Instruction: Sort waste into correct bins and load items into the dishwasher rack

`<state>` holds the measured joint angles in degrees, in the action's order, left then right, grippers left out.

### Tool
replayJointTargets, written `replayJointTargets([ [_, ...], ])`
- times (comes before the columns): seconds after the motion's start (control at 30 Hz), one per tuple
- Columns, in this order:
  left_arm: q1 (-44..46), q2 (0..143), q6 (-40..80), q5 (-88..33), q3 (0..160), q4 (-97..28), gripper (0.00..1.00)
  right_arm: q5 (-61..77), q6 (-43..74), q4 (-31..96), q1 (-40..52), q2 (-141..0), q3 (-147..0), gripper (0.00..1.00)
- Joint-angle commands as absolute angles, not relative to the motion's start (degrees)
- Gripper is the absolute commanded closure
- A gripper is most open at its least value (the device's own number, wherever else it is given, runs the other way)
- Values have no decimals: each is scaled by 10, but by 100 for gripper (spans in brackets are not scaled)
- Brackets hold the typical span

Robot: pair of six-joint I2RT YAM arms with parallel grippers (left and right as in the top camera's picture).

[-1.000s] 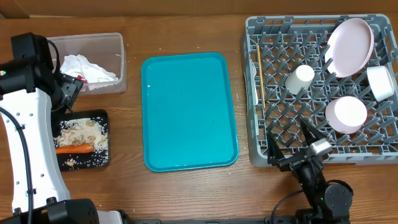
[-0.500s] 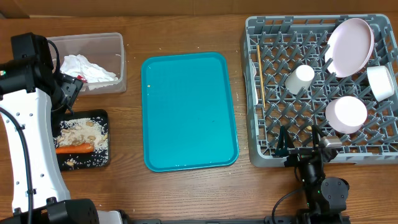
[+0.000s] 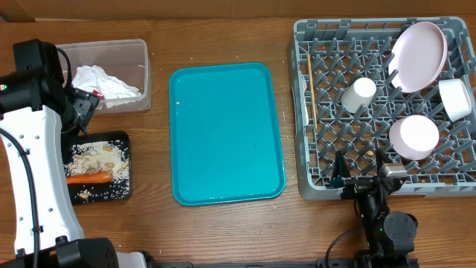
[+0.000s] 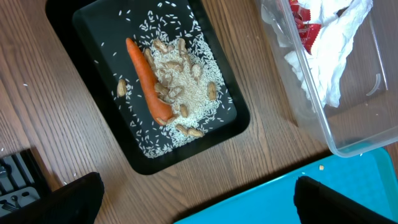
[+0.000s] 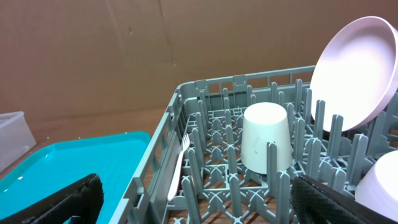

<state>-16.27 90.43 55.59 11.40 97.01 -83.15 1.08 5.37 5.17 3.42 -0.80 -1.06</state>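
The grey dishwasher rack (image 3: 303, 149) holds a plate (image 3: 418, 46), a cup (image 3: 359, 94), two bowls (image 3: 414, 137) (image 3: 454, 99), a chopstick (image 3: 312, 93) and a fork (image 5: 177, 168). My right gripper (image 3: 362, 173) (image 5: 199, 208) stands open and empty at the rack's near edge. In the clear tub (image 3: 104, 46) lie napkins (image 3: 104, 80) and a red wrapper (image 4: 305, 22). The black tray (image 3: 125, 195) carries a carrot (image 3: 89, 177) and rice (image 3: 97, 156). Over these two bins, my left gripper (image 3: 83, 108) (image 4: 199, 205) hangs open and empty.
A teal serving tray (image 3: 227, 134) lies bare between the bins and the rack. A few rice grains are scattered on the wood around the black tray (image 4: 93, 25). A brown cardboard wall (image 5: 155, 50) rises behind the table.
My right gripper sank lower and shifted slightly sideways at the rack's near edge, then stayed still. The left arm has not moved.
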Motion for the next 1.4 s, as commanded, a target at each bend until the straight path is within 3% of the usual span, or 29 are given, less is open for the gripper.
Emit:
replayJointTargets([
  [0.0,-165,907,566,120,970,-833,0,9,47,48,36,-2,-5,0],
  [1.2,-164,906,531,112,955,-852,0,9,47,48,36,-2,-5,0],
  [1.37,-142,898,474,109,894,-773,0,9,47,48,36,-2,-5,0],
])
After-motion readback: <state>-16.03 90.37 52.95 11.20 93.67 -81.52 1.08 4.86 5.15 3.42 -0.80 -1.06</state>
